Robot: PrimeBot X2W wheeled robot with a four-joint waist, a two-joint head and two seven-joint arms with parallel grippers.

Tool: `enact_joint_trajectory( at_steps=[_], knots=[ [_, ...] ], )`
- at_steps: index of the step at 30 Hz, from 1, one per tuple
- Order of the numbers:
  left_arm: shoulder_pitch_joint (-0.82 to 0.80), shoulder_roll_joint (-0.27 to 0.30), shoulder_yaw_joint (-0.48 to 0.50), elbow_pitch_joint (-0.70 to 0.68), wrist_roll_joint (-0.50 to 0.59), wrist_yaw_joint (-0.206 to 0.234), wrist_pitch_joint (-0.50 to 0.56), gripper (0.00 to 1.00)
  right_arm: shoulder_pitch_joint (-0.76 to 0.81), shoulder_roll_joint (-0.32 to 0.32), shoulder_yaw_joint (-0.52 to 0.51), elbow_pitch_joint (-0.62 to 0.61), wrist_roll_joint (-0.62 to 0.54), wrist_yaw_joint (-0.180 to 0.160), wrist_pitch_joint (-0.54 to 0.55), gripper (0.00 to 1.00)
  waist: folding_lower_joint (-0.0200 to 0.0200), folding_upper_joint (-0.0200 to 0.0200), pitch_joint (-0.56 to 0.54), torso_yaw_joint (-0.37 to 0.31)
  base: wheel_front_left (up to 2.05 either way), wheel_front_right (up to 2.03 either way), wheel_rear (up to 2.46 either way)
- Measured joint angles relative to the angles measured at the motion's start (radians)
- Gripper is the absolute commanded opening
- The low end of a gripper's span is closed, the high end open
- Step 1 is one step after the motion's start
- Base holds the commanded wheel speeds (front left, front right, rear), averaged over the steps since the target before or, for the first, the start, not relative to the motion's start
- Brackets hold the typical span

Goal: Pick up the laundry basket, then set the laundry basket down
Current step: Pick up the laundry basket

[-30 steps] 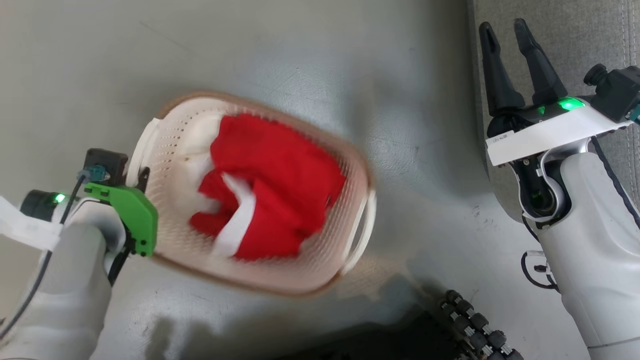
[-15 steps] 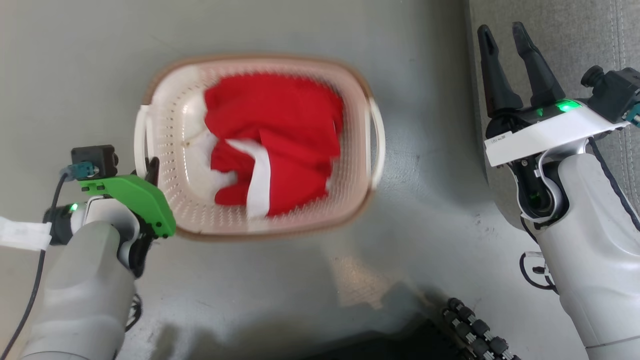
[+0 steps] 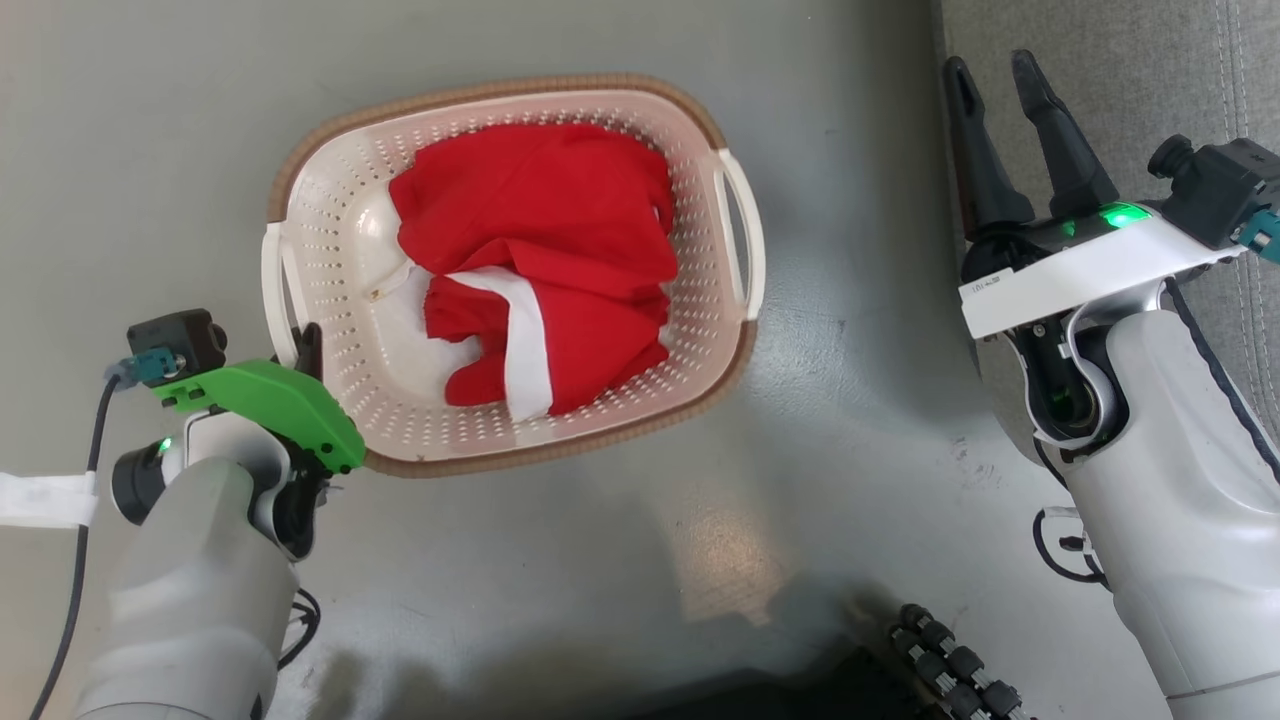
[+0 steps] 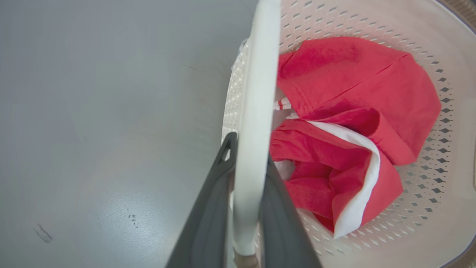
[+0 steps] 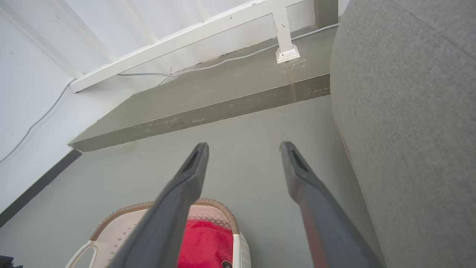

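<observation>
Laundry basket (image 3: 335, 240): sits over the grey floor (image 3: 150, 120) in front of the robot, toward its left side, long axis roughly across the head view. Whether the base touches the floor or hangs just above it cannot be told. Brown woven-look rim is broken at both ends by the white handles, and the walls are perforated.

Contents: a crumpled red garment (image 3: 560, 220) with a white band, lying in the middle of the basket and leaning toward the right-hand wall.

Left hand (image 3: 300, 350): at the basket's left end. In the left wrist view the two dark fingers (image 4: 208, 208) are closed onto the white side handle (image 4: 256, 74), one on each face, with the handle bar running up between them. The grip is near the handle's lower end. The red garment (image 4: 353, 93) and the basket wall (image 4: 438, 149) lie to the right of it.

Right hand (image 3: 990, 70): well clear of the basket, off to the right, in front of a grey fabric-covered piece of furniture (image 3: 1130, 60). Fingers are spread apart and hold nothing. The other white handle (image 3: 745, 230) is untouched.

Right wrist view: hand (image 5: 244, 147) points across the floor toward a low grey step (image 5: 208, 100), with the basket rim (image 5: 122, 212) below its fingers.
</observation>
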Motion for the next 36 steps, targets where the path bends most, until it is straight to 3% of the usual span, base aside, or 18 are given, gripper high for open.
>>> enact_joint_trajectory(
  at_steps=[28,29,30,31,32,36],
  knots=[
    [-0.027,-0.021,-0.041,0.067,-0.02,0.0,-0.013,0.0,0.0,-0.019,0.011,0.002,0.001,0.0,0.0,1.0,0.0,0.0,0.01,0.003,0.0,0.0,0.0],
    [-0.027,-0.022,-0.042,0.069,-0.026,0.0,-0.013,0.05,0.0,-0.02,0.011,0.002,0.001,0.0,0.0,1.0,0.0,0.0,0.011,0.004,0.0,0.0,0.0],
    [-0.027,-0.023,-0.043,0.07,-0.028,0.0,-0.013,0.33,0.0,-0.021,0.011,0.002,0.001,0.0,0.0,1.0,0.0,0.0,0.011,0.005,0.0,0.0,0.0],
    [-0.027,-0.024,-0.043,0.071,-0.032,-0.001,-0.013,0.7,0.0,-0.021,0.011,0.003,0.001,0.0,0.0,1.0,0.0,0.0,0.011,0.006,0.0,0.0,0.0],
    [-0.028,-0.025,-0.044,0.071,-0.035,-0.002,-0.017,1.0,0.0,-0.021,0.011,0.003,0.001,0.0,0.0,1.0,0.0,0.0,0.01,0.007,0.0,0.0,0.0],
    [-0.033,-0.03,-0.047,0.078,-0.036,-0.002,-0.021,1.0,0.0,-0.022,0.011,0.007,0.001,0.0,0.0,1.0,0.0,0.0,0.008,0.011,0.0,0.0,0.0]
  ],
)
